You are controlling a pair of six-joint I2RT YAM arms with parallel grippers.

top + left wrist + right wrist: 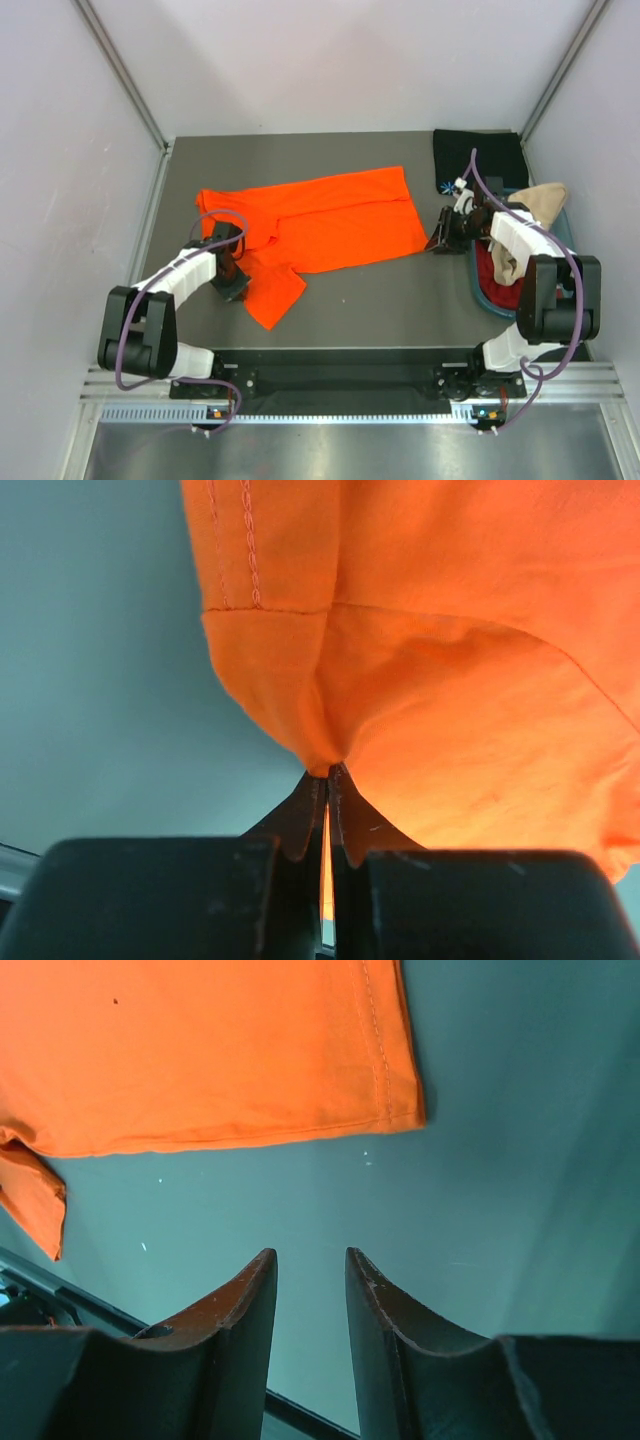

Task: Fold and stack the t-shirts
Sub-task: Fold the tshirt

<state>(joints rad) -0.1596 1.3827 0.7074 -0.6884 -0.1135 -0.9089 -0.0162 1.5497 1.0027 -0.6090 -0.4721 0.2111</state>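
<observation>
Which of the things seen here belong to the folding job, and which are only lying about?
Job: orange t-shirt, pinched by the left claw; black t-shirt; beige t-shirt and dark red t-shirt, both in the teal tub.
Lying about: teal tub; table.

The dark grey table (390,300) carries an orange t-shirt (330,225), spread crumpled from its middle toward the left edge, with one sleeve reaching toward the near edge. A black t-shirt (480,155) lies in the far right corner. Just nearer, a teal tub (480,288) sits along the right edge.
</observation>
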